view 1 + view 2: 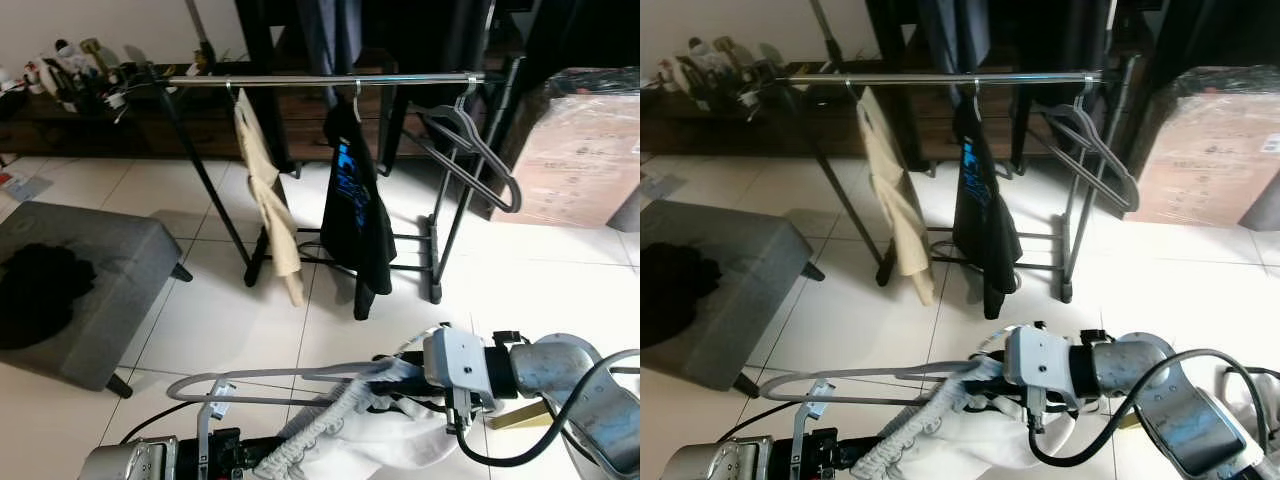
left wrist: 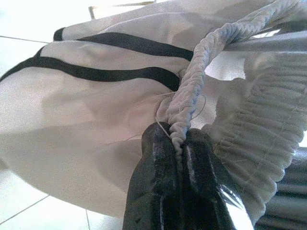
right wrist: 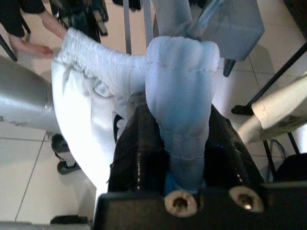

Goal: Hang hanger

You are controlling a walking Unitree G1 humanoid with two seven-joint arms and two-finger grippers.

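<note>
Below the chrome clothes rail [image 1: 330, 79], both grippers — left gripper [image 2: 178, 143], right gripper [image 3: 178, 143] — pinch white elastic-waisted fabric [image 1: 340, 425] on a grey wire hanger [image 1: 250, 380].

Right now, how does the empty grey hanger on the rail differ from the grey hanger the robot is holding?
The empty grey hanger hangs bare from the rail, tilted. The held grey hanger lies level low over the floor and carries a white garment, with the left pincer and right pincer shut on the garment's waistband. Both are grey and similarly shaped.

My head cameras look down at the rack [image 1: 330, 78]; wrist cameras sit close on the cloth [image 2: 96, 110].
</note>
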